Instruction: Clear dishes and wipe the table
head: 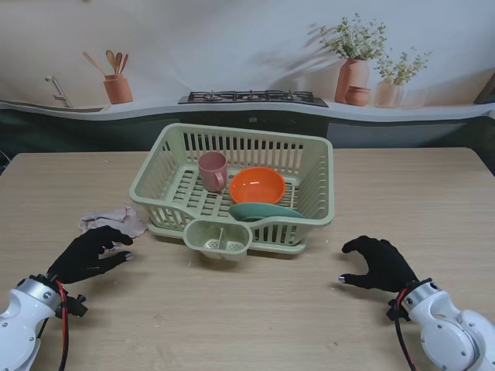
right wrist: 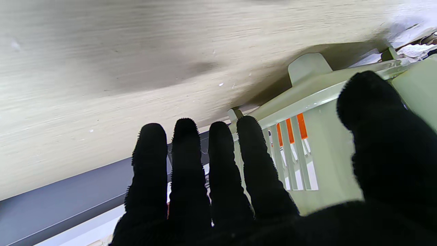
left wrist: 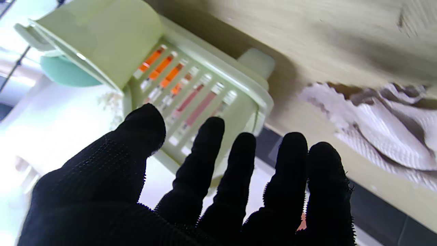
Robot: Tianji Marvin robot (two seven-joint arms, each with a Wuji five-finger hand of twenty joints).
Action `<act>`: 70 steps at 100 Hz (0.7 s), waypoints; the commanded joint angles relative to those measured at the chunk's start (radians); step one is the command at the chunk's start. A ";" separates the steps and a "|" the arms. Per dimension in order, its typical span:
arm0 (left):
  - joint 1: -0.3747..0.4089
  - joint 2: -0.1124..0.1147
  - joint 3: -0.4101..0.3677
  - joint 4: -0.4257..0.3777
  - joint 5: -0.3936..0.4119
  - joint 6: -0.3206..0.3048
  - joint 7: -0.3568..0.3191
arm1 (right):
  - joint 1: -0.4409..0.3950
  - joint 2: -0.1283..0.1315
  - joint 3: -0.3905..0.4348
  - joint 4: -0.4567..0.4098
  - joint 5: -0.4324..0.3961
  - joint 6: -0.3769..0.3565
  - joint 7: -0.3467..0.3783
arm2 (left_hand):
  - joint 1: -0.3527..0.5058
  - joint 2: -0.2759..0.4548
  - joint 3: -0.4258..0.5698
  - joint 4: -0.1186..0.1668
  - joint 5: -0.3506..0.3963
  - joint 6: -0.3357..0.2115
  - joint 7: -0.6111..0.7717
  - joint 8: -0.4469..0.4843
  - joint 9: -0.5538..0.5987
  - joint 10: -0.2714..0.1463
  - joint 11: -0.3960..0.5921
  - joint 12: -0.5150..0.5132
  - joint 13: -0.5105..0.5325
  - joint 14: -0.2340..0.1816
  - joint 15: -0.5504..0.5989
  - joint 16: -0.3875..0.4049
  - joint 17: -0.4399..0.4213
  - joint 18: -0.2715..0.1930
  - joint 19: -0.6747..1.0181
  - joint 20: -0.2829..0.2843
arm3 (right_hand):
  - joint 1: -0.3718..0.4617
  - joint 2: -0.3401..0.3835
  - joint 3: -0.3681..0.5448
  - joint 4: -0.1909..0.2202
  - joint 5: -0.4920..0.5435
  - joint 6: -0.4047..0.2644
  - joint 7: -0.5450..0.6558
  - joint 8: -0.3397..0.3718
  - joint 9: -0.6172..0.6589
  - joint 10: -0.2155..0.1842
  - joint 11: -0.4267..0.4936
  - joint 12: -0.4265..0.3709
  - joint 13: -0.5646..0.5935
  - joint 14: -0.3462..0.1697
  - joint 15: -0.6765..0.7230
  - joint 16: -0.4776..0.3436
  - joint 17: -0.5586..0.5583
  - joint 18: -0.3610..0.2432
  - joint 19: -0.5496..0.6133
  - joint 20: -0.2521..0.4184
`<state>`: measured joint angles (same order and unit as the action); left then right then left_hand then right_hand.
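Note:
A pale green dish rack point(head: 309, 158) stands mid-table and holds a pink cup point(head: 213, 170), an orange bowl point(head: 257, 185) and a teal plate point(head: 259, 211). A crumpled pinkish cloth point(head: 112, 221) lies on the table left of the rack. My left hand point(head: 89, 255) hovers just nearer to me than the cloth, open, fingers spread toward it. The left wrist view shows the cloth point(left wrist: 385, 126) and the rack point(left wrist: 205, 99) past the fingers point(left wrist: 208, 164). My right hand point(head: 379, 263) is open over bare table right of the rack, holding nothing; the rack point(right wrist: 321, 102) shows in its wrist view.
The rack has a small cutlery cup point(head: 219, 239) on its near side. Beyond the wooden table point(head: 255, 309) runs a counter with a stove point(head: 254, 97), a utensil pot point(head: 118, 86) and potted plants point(head: 354, 62).

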<state>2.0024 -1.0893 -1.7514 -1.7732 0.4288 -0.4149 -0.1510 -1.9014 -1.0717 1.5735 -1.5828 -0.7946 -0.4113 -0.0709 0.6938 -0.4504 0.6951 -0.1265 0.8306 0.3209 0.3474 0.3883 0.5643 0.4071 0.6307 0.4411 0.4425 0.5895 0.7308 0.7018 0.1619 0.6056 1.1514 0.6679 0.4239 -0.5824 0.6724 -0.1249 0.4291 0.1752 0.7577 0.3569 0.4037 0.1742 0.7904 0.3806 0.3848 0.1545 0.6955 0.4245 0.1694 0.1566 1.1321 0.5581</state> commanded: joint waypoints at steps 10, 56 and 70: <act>0.018 0.006 0.001 -0.034 -0.008 0.005 -0.017 | -0.027 -0.008 -0.012 -0.014 0.003 0.004 0.011 | -0.029 0.033 -0.024 0.039 0.063 0.007 -0.085 0.016 -0.012 0.032 -0.010 -0.003 -0.008 0.034 -0.002 -0.008 0.009 0.023 0.022 0.022 | -0.034 0.007 -0.034 0.038 -0.064 0.020 0.021 0.001 -0.042 0.008 0.029 0.016 -0.035 -0.018 0.030 0.019 -0.020 -0.032 0.029 0.006; 0.035 0.013 -0.012 -0.045 -0.060 -0.031 -0.059 | -0.034 -0.003 -0.023 -0.019 0.008 0.001 0.039 | -0.067 -0.090 0.148 0.021 0.048 0.018 -0.126 0.052 -0.033 0.029 -0.020 -0.008 -0.007 0.020 -0.025 -0.026 0.020 0.021 -0.017 -0.001 | -0.046 0.004 -0.054 0.050 -0.091 0.024 0.030 -0.010 -0.069 0.006 0.032 0.012 -0.056 -0.025 0.026 0.016 -0.032 -0.038 0.027 0.002; 0.036 0.013 -0.012 -0.046 -0.067 -0.031 -0.062 | -0.030 -0.001 -0.023 -0.013 0.001 -0.010 0.039 | -0.078 -0.087 0.143 0.017 0.042 0.016 -0.129 0.052 -0.039 0.023 -0.024 -0.010 -0.014 0.015 -0.033 -0.029 0.020 0.023 -0.031 -0.010 | -0.053 0.003 -0.057 0.052 -0.094 0.026 0.028 -0.013 -0.075 0.005 0.030 0.010 -0.061 -0.024 0.022 0.014 -0.036 -0.037 0.024 0.001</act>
<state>2.0334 -1.0771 -1.7632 -1.8148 0.3673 -0.4465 -0.1993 -1.9280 -1.0750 1.5519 -1.5965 -0.7846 -0.4096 -0.0455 0.6559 -0.5276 0.8177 -0.1150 0.8674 0.3352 0.2353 0.4310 0.5508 0.4168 0.5986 0.4411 0.4425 0.5901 0.7045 0.6869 0.1760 0.6058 1.1404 0.6681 0.4101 -0.5820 0.6319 -0.1130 0.3795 0.1862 0.7783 0.3551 0.3675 0.1757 0.8017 0.3812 0.3630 0.1533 0.7072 0.4352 0.1470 0.1528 1.1380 0.5583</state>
